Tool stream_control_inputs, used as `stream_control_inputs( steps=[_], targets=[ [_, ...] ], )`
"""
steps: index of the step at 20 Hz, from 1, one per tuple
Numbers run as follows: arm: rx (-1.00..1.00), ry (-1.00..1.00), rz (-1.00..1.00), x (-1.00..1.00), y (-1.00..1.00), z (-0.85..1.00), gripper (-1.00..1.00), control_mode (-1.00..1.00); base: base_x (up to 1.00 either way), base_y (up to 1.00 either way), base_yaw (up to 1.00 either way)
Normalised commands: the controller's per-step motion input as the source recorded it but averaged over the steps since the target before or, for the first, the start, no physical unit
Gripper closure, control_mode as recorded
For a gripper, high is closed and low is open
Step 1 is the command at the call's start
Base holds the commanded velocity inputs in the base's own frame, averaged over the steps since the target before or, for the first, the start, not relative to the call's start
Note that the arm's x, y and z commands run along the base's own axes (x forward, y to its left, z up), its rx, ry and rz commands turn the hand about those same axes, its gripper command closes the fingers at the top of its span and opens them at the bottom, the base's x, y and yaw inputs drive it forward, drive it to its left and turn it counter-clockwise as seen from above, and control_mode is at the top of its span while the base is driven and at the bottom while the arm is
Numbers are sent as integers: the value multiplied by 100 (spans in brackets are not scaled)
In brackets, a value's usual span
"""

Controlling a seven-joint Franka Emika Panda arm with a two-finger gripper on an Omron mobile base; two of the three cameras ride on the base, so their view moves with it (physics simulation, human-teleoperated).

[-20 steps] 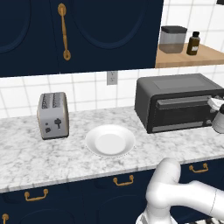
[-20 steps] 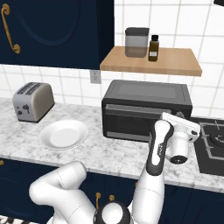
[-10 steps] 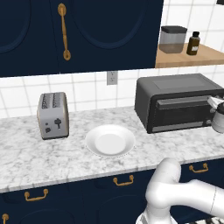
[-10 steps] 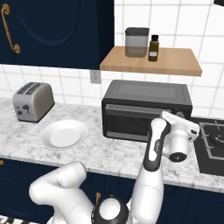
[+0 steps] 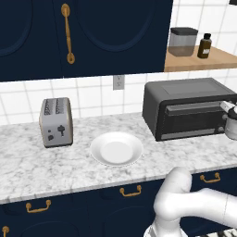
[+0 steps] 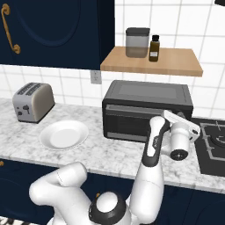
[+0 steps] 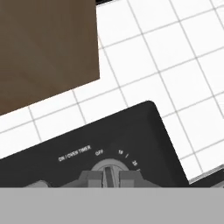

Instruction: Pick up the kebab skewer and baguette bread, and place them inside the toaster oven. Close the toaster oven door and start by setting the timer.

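Observation:
The toaster oven (image 5: 185,109) (image 6: 145,110) stands on the marble counter with its door (image 5: 192,121) (image 6: 132,123) shut. My hand (image 6: 179,139) reaches the knob panel on the oven's right front. In the hand view my gripper (image 7: 108,177) is shut on the timer knob (image 7: 108,168), one dark fingertip (image 7: 92,178) on each side of the knob's ridge. Above the knob are the printed "OFF" mark and minute numbers. The kebab skewer and the baguette bread are hidden from view.
A white plate (image 5: 116,149) lies on the counter left of the oven, and a silver two-slot toaster (image 5: 56,122) stands further left. Above the oven, a wooden shelf (image 6: 151,63) carries a jar and a bottle. A black hob (image 6: 215,143) is on the right.
The hand has stayed at the oven's knob panel with barely any shift. The oven, plate and toaster have not moved.

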Motion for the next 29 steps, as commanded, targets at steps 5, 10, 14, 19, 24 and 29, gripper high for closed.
stream_control_inputs(
  steps=[5,10,14,19,24,29],
  targets=[
    [16,2,-3,9,0,-3,100,-100,0,0,0],
    [18,0,-4,11,0,-17,100,-100,0,0,0],
    [19,0,-4,17,0,-9,100,-100,0,0,0],
    [19,0,-5,9,3,-12,100,-100,0,0,0],
    [18,0,-6,18,12,0,100,-100,0,0,0],
    [20,0,-5,14,1,0,100,-100,0,0,0]
  ],
)
